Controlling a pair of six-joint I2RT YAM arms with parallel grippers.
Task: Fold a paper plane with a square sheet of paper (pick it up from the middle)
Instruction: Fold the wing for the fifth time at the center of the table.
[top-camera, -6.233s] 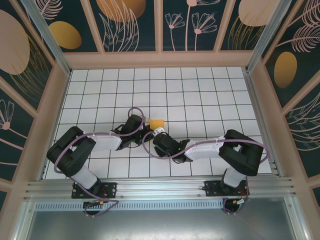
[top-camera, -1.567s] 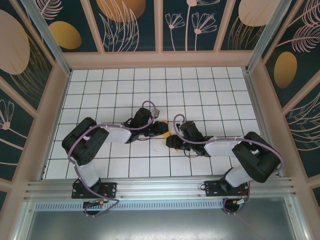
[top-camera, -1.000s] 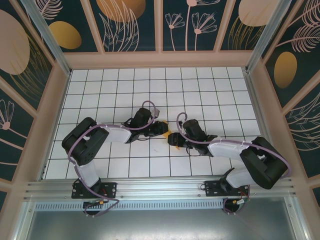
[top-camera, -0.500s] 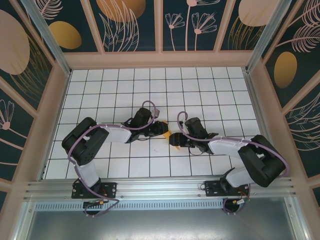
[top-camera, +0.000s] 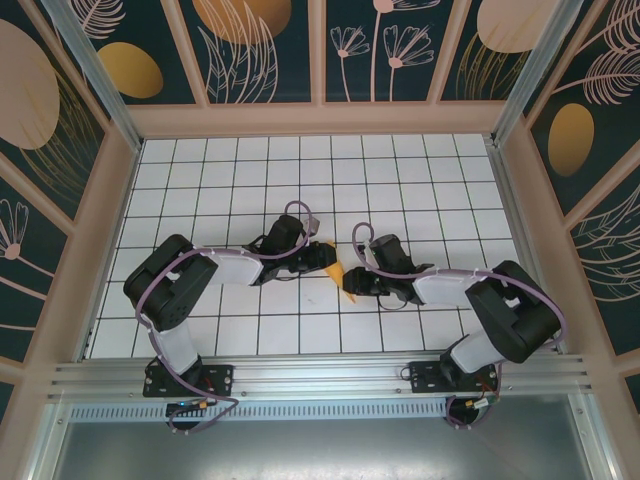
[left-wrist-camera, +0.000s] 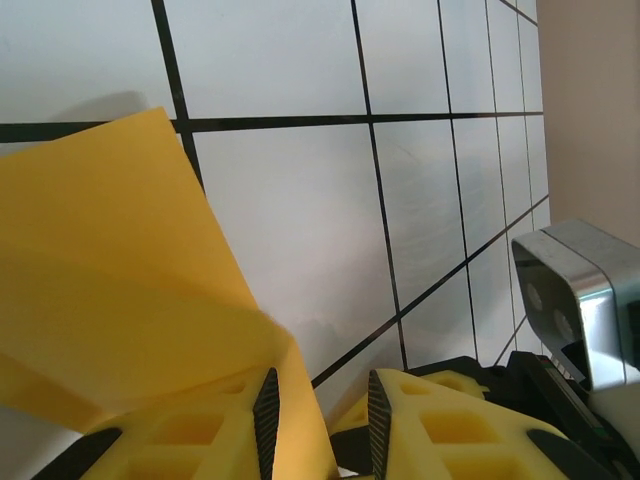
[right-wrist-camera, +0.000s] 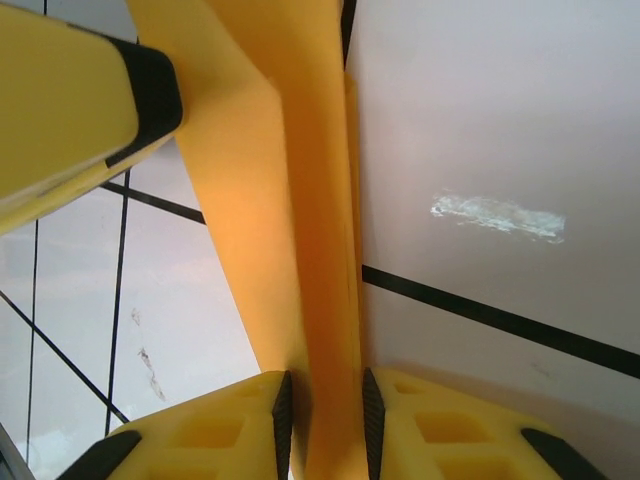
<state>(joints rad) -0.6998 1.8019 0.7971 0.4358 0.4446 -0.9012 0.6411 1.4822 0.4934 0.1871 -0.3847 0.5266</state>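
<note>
Orange sheet of paper (top-camera: 338, 270) is being held over the middle of the table (top-camera: 420, 190), left gripper (left-wrist-camera: 320, 390) sitting nearly closed around one end (pinch unclear), right gripper (right-wrist-camera: 326, 390) closing around the creased band; partly folded, no plane yet, more folds remaining.

Bright, even light comes from above. The white table (right-wrist-camera: 480, 120) has a shiny spot at 3 o'clock in the right wrist view. Up close, the paper (left-wrist-camera: 120, 270) looks a bit fuzzy.

We see a white gridded tabletop (top-camera: 400, 170), dark floral wall panels (top-camera: 265, 50) at twelve o'clock, an aluminium rail (top-camera: 320, 380) at six.
</note>
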